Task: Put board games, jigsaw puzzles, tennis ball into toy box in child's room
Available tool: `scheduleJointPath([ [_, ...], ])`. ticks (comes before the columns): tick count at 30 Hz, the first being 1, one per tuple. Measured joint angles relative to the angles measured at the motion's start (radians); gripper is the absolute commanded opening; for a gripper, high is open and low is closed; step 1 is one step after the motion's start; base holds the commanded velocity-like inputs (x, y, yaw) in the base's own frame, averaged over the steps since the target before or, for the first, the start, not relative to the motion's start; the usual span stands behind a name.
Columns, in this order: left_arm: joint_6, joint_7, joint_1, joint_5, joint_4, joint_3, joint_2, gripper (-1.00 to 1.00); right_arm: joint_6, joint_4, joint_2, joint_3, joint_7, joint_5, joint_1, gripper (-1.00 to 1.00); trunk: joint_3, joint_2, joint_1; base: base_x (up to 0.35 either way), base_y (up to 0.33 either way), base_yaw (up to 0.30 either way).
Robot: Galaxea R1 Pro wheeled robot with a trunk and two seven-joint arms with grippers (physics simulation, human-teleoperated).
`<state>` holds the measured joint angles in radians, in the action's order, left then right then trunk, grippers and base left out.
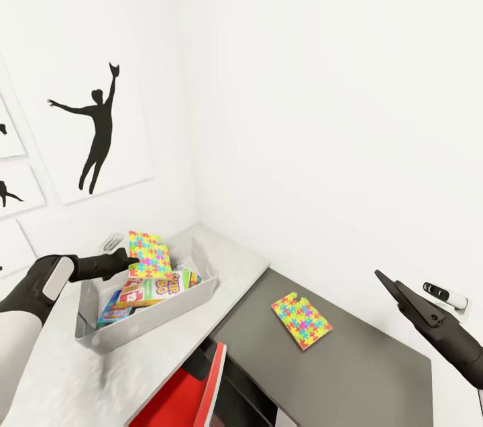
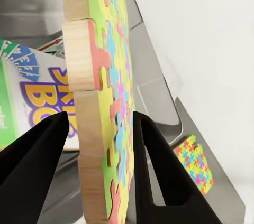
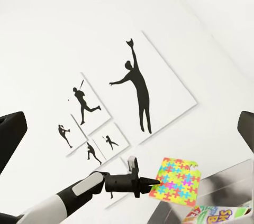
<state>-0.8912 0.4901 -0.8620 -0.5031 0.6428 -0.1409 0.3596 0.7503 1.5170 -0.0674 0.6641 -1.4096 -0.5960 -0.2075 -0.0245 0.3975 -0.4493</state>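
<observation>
My left gripper is shut on a colourful jigsaw puzzle, holding it upright over the grey toy box on the white table. In the left wrist view the puzzle stands edge-on between the two black fingers. Board games lie in the box. A second jigsaw puzzle lies flat on the dark grey table. My right gripper hovers above that table's right side, open with nothing in it, its fingertips spread wide.
A red chair stands under the tables' front edge. A small white device rests by the right wall. Silhouette pictures hang on the left wall. The two tables meet in the room's corner.
</observation>
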Motion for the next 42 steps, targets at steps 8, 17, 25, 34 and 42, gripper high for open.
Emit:
scheduleJointPath([
  [8,0.003,-0.003,-0.002,0.004,0.000,0.000,-0.001,-1.00,0.001,0.000,0.000,0.000,0.000,0.000,0.000,1.00,-0.009,0.000,0.000,0.000,0.000,0.000],
  [17,0.006,-0.055,-0.002,0.005,-0.002,0.000,-0.011,-1.00,0.001,0.000,-0.001,0.000,0.000,0.000,0.000,1.00,-0.019,0.000,0.000,0.000,0.000,0.000],
  [25,0.029,-0.087,-0.002,0.003,-0.002,0.001,-0.013,-1.00,0.001,0.000,-0.002,0.000,0.000,0.000,0.000,1.00,-0.028,0.000,0.000,0.000,0.000,0.000],
  [34,0.059,-0.096,-0.002,0.003,-0.003,0.002,-0.012,-1.00,0.001,0.000,-0.002,0.000,0.001,0.000,0.000,1.00,-0.037,0.000,0.000,0.000,0.000,0.000],
  [42,0.061,-0.097,-0.002,0.004,-0.003,0.002,-0.012,-1.00,0.001,0.000,-0.002,0.000,0.000,0.000,0.000,1.00,-0.046,0.000,0.000,0.000,0.000,0.000],
])
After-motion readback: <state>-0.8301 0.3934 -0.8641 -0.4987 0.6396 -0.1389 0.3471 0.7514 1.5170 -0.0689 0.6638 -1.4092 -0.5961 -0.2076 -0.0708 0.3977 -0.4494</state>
